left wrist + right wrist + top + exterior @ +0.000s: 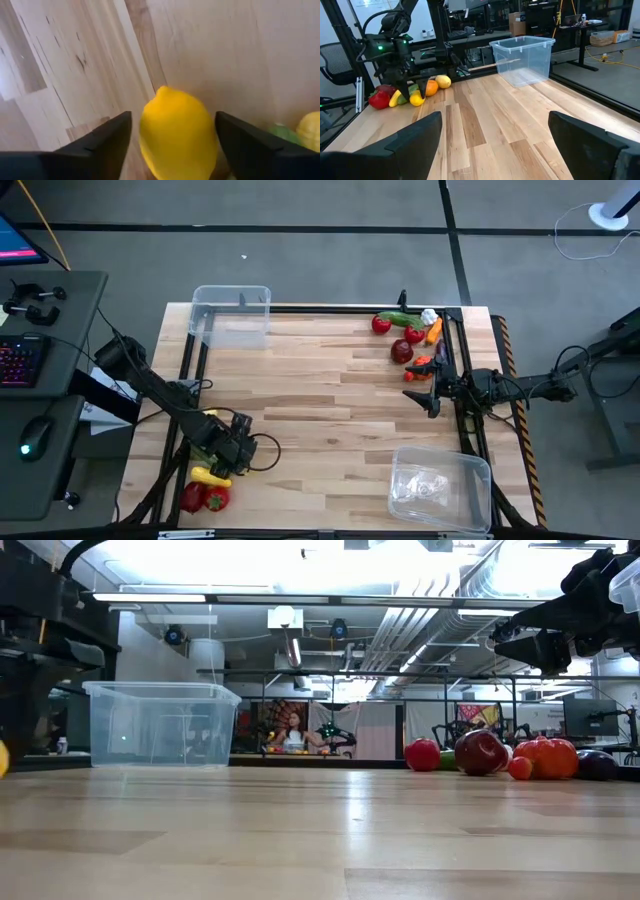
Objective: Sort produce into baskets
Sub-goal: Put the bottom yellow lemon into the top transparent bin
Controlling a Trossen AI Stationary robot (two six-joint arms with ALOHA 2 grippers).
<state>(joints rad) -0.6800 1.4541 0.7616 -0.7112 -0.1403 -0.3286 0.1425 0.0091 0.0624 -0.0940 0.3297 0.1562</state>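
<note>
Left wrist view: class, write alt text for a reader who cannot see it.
A yellow lemon sits between the left gripper's two dark fingers, with gaps either side, above a pale wooden table. More yellow and green produce shows at one edge.

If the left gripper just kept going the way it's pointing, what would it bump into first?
The yellow lemon. It sits right between the left gripper's fingers, which flank it on both sides without visibly touching it. Going straight on, the gripper would probably meet the lemon, then the wooden table just behind it.
</note>
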